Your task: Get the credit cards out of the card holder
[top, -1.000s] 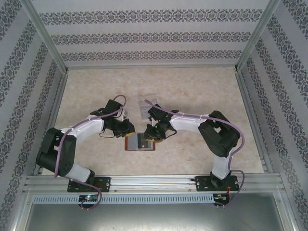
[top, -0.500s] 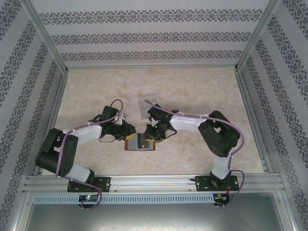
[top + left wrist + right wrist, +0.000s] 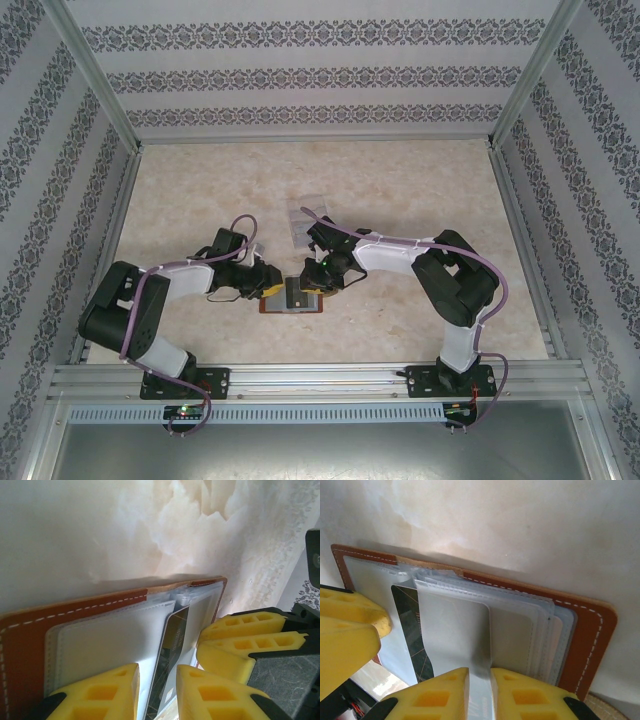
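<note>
Marble tabletop, left pincer — moved onto card holder, right pincer unmoved

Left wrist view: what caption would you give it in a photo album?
The left gripper flanks a dark credit card inside the open brown card holder.

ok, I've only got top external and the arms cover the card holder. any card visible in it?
Observer: Yes. The left wrist view shows a dark card with gold lines sitting in a pocket of the open card holder.
Operator: left end effector on it?
Observer: The left end effector straddles the card's edge with its jaws apart, not clamped.
Operator: and the right?
Observer: In the right wrist view, the right end effector is pinched shut on a clear sleeve that overlaps the card.
</note>
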Robot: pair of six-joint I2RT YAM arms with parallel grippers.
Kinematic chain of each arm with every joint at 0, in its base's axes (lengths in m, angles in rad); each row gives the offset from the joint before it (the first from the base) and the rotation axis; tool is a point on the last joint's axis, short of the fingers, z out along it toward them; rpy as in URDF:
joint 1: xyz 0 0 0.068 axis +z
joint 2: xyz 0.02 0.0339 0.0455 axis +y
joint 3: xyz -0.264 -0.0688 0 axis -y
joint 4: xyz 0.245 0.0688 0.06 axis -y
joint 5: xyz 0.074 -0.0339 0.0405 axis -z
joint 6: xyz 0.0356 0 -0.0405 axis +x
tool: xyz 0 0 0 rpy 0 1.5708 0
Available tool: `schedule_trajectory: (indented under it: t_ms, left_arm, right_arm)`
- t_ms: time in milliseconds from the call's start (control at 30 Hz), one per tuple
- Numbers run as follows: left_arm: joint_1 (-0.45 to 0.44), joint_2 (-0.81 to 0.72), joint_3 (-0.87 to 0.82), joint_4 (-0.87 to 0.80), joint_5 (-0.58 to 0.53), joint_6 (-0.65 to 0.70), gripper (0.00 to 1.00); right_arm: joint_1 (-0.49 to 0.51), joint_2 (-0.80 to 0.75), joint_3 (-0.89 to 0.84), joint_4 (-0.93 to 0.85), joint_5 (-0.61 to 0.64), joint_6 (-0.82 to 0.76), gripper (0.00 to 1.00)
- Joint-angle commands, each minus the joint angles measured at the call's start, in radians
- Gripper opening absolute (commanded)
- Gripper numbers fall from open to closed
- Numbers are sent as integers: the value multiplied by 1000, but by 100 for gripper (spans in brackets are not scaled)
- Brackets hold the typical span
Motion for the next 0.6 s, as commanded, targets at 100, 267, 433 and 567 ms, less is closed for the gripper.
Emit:
schedule_trajectory:
  t_ms: [100, 267, 433, 567]
  left_arm:
    - [11, 35, -8, 83, 50, -25, 25]
    - [12, 22, -6, 92, 56, -36, 25]
    - [11, 5, 11, 77, 61, -40, 25]
    - [11, -4, 20, 54, 52, -31, 26]
  right_arm:
    - [5, 22, -19, -18, 13, 11, 21]
    - [6, 17, -22, -20, 15, 13, 21]
    - [6, 17, -22, -21, 14, 14, 21]
    - [6, 17, -20, -23, 16, 13, 21]
